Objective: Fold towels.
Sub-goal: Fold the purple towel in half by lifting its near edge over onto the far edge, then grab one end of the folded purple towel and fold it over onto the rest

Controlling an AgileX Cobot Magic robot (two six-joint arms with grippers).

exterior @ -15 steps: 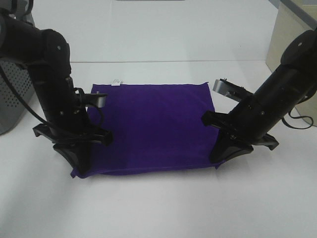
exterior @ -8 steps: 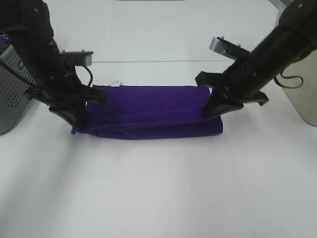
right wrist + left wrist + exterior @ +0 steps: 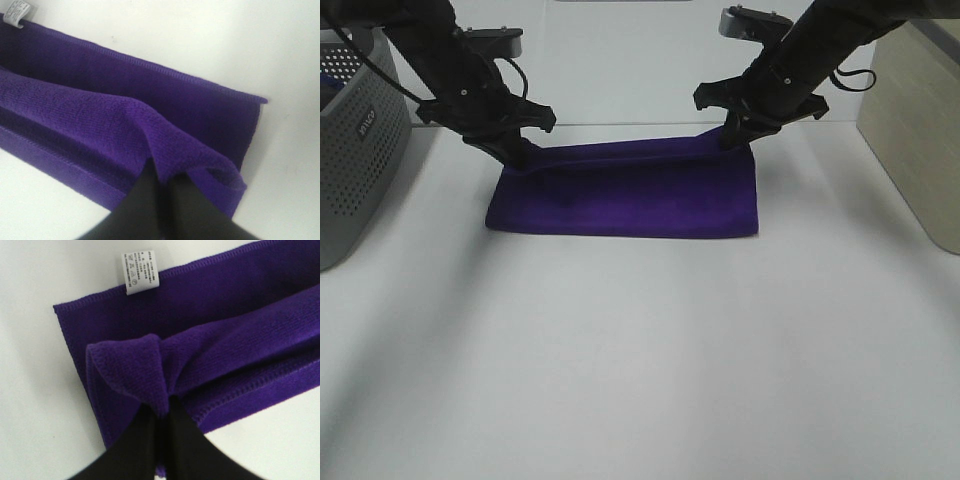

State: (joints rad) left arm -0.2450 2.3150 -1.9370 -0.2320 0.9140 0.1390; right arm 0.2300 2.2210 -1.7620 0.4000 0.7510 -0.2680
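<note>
Towel [image 3: 620, 200] lies on the desk [image 3: 640, 380], in the far half, doubled into a wide band. The fold runs along the near side and the hemmed edges are on the far side.

My left pincer [image 3: 515, 155] is at the towel's far left corner. The jaws are pressed together with almost no gap, nipping a bunched bit of the upper layer. In the left wrist view that bunch stands up off the lower layer, which lies flat on the desk.

My right pincer [image 3: 733, 138] is at the far right corner. Its jaws are likewise squeezed tight on a raised pinch of the upper layer.

Between the two pinches the upper layer's edge is lifted in a ridge, and only the lower layer lies flat. The upper edge stops short of the lower layer's far hem, so a strip of lower layer shows beyond it.

A white tag [image 3: 140, 272] sits on that far hem near the left corner, just beyond my left pinch and apart from it. The print on it is too small to read.

A grey basket [image 3: 360, 150] stands left of the towel, apart from it.
</note>
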